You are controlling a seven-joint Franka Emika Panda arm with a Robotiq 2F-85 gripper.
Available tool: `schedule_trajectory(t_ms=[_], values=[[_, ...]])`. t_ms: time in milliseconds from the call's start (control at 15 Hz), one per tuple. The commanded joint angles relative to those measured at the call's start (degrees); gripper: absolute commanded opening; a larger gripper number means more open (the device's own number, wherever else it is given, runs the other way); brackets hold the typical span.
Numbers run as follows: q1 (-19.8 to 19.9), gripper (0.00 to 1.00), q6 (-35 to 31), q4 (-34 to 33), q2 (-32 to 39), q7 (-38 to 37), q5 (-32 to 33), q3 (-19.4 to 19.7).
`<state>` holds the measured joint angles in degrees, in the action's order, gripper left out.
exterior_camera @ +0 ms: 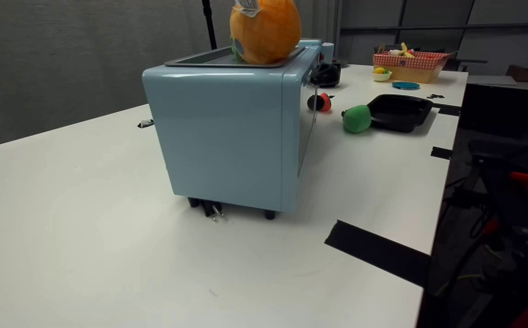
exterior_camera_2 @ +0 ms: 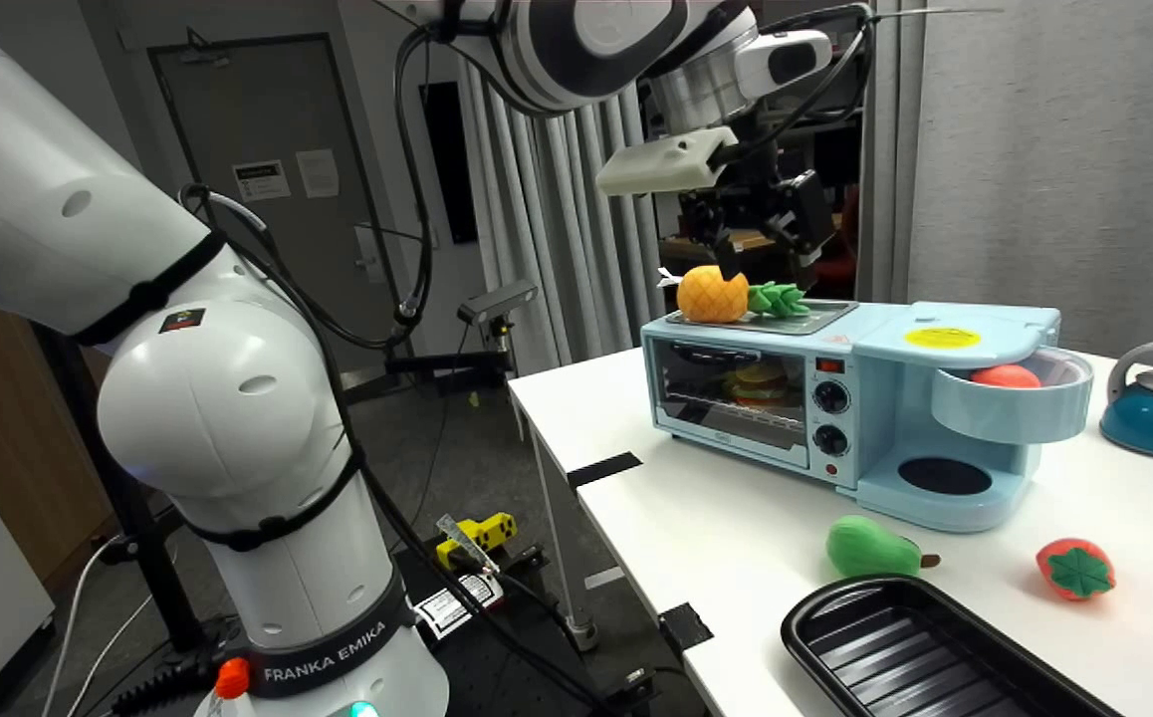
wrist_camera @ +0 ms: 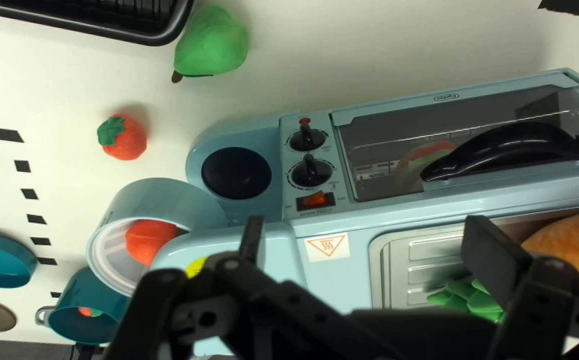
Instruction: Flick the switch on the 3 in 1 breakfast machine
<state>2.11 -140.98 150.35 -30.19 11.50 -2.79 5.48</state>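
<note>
Your hand (wrist_camera: 367,240) hangs above the top of the pale blue breakfast machine (exterior_camera_2: 880,388), its two fingers (wrist_camera: 489,254) spread wide apart. The machine stands upright on the white tabletop (exterior_camera: 86,228), on small black feet (exterior_camera: 269,214). Target part: the red rocker switch (wrist_camera: 315,200) on its front, above two dark knobs (wrist_camera: 311,173); in the wrist view you see it clear of the fingers. Which way the rocker is tipped, you cannot tell. On the machine's top, a metal tray (exterior_camera_2: 823,319) carries a plush pineapple (exterior_camera_2: 713,296) lying on its side, green leaves (exterior_camera_2: 779,299) toward the switch. Behind the oven glass (exterior_camera_2: 688,383) you see a toy sandwich (exterior_camera_2: 759,383); a red piece (wrist_camera: 148,241) sits in the round basket (exterior_camera_2: 1010,410) at the end away from that glass. In front of the machine, same tabletop: a green plush pear (exterior_camera_2: 870,548) just beside a black ribbed pan (exterior_camera_2: 925,652), and a red plush fruit (exterior_camera_2: 1054,563), apart from both. In an exterior view, you see a black plug (exterior_camera: 206,208) poking out beneath the machine's side.
</note>
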Motion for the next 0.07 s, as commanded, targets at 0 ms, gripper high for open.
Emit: schedule_trajectory(t_ms=[0], values=[[-0.4,1.00,0.1,-0.1,0.0,-0.3,0.4,0.4]])
